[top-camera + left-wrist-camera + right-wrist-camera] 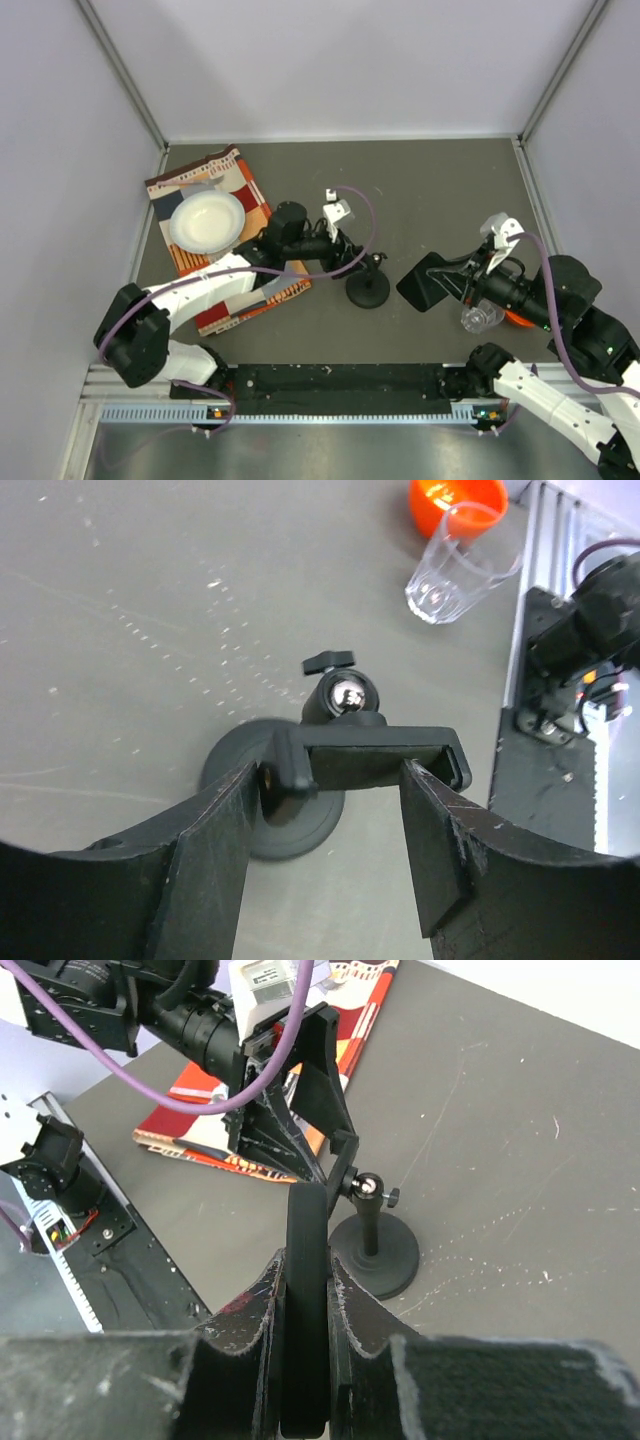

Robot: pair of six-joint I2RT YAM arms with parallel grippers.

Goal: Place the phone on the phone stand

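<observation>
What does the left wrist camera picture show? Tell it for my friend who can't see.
The left gripper has its two black fingers apart, one on each side of the top bracket of the phone stand. The stand's round base sits on the gray table, with a clear cup and an orange bowl farther off at the upper right.

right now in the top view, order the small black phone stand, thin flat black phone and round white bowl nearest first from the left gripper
1. small black phone stand, at the left gripper
2. thin flat black phone, to its right
3. round white bowl, far left on the patterned cloth
</observation>
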